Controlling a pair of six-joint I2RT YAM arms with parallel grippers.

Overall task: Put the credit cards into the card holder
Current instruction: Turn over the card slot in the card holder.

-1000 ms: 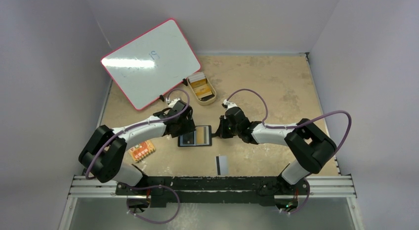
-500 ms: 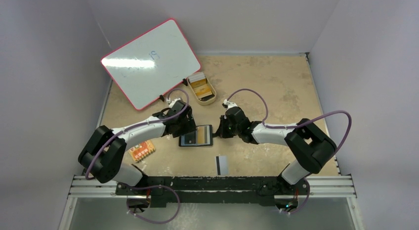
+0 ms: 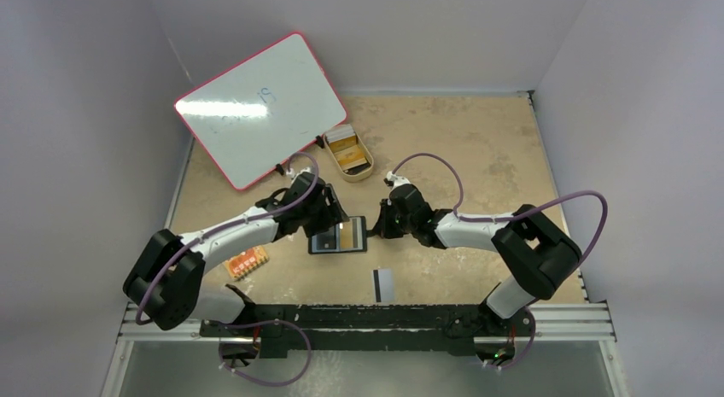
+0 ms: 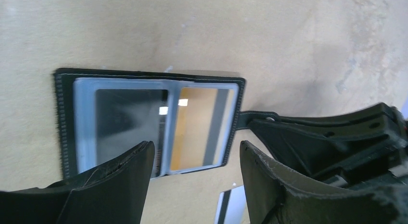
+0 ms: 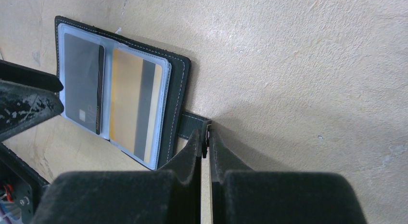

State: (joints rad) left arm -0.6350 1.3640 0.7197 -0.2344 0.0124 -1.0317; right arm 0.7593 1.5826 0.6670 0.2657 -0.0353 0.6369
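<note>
left tool [image 4: 196, 151] hangs with fingers apart, holding nothing, over the dark card [image 4: 127, 123] in the left pocket of the card holder [image 3: 339, 235]. the holder lies open and face up at the middle of the bench [image 3: 478, 158], long axis left to right, orange-gold card [image 5: 126, 106] in its right pocket, snap tab [image 5: 192, 125] pointing right into the right tool [image 5: 205, 137], whose fingers are together on it. risk: anchored by the tab alone, the holder could pivot or fold if the left tool pushes, sliding a card out; the striped card [image 3: 383, 283] lies apart, near the front edge.
</note>
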